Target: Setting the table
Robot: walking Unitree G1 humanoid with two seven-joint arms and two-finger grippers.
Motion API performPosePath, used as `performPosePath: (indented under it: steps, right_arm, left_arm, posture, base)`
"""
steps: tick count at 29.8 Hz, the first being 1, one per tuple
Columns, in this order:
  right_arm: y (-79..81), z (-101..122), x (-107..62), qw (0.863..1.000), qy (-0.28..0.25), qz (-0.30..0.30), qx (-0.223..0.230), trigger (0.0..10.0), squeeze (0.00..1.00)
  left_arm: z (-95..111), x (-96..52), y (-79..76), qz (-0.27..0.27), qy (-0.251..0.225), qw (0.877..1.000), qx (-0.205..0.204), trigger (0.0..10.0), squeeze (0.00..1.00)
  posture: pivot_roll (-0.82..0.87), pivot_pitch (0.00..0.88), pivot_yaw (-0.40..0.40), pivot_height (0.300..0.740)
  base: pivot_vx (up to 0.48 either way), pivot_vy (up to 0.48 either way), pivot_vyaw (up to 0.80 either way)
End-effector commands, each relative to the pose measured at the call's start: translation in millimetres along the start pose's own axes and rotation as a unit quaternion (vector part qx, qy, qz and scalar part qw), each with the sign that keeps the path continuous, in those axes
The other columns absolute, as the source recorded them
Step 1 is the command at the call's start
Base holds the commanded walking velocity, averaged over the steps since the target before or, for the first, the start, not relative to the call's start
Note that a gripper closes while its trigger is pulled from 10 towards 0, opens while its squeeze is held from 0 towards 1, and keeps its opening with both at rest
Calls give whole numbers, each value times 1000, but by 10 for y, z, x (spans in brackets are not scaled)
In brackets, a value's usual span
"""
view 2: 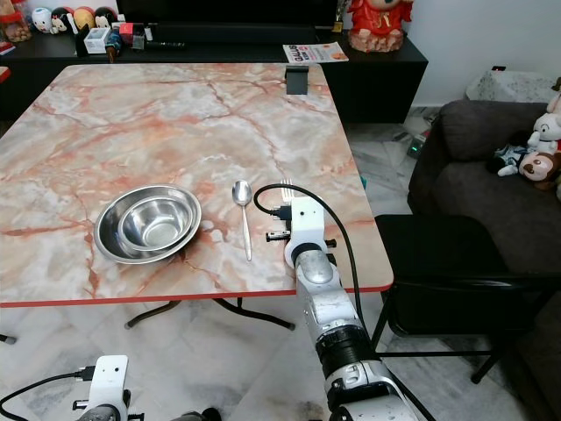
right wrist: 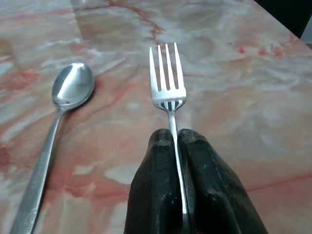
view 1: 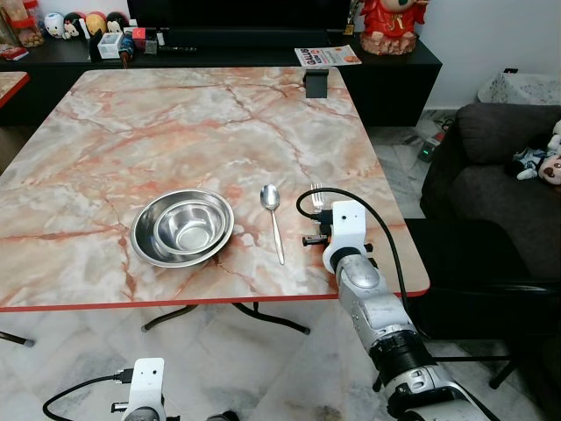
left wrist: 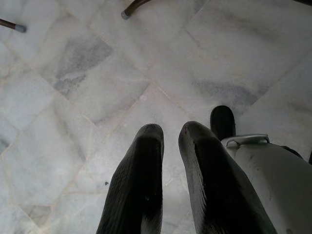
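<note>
My right gripper [right wrist: 174, 137] is shut on the handle of a steel fork [right wrist: 167, 83], tines pointing away, low over the marble table [view 1: 175, 114] near its front right corner. From the head view, the fork [view 1: 316, 189] peeks out beyond my right wrist. A steel spoon [view 1: 273, 219] lies on the table just left of the fork, bowl end away from me. Left of the spoon sit two nested steel bowls [view 1: 182, 226]. My left gripper [left wrist: 170, 134] hangs idle over the floor, fingers slightly apart.
A small black object [view 1: 316, 83] stands at the table's far edge. A black chair [view 1: 473, 263] and a dark sofa [view 1: 500, 167] crowd the right side. A dark sideboard [view 1: 386, 61] with a magazine [view 1: 326, 55] runs behind the table.
</note>
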State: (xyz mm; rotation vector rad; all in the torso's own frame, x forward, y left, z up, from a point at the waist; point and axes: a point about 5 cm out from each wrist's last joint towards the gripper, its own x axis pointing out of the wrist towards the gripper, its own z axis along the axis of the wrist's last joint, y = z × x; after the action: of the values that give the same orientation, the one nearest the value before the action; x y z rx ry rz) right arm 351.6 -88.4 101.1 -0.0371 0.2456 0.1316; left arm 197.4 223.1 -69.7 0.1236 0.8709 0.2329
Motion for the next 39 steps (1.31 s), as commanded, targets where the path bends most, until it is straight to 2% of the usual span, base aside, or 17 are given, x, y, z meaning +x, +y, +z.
performPosePath:
  steps: [1,16,17,18,34,39]
  right_arm:
    - [19,-50,2,1000,16,-1,-4,10000,0]
    - [42,-96,13,1000,23,-1,2,10000,0]
    - [42,-98,15,1000,25,-1,1,10000,918]
    - [41,-99,17,1000,25,-1,1,10000,1000]
    - [76,-81,20,1000,20,6,0,10000,1000]
    - [88,11,14,1000,-14,10,6,10000,1000]
  left_arm:
    - [-71,-11,33,3,13,1000,-2,10000,0]
    - [-83,-13,50,6,15,1000,-2,10000,0]
    - [-83,-13,50,7,15,1000,-2,10000,0]
    - [-83,-13,50,7,15,1000,-3,10000,0]
    - [-74,-10,52,7,15,1000,-2,10000,0]
    - [-74,-10,52,7,15,1000,-2,10000,0]
  posture:
    - [-28,121,-17,740]
    - [-22,137,-13,740]
    - [-22,141,-13,740]
    - [-23,143,-13,740]
    - [-25,145,-6,740]
    - [-26,143,-6,740]
  base:
    - [0,0,0]
    - [0,0,0]
    - [0,0,0]
    - [0,0,0]
    - [0,0,0]
    - [0,0,0]
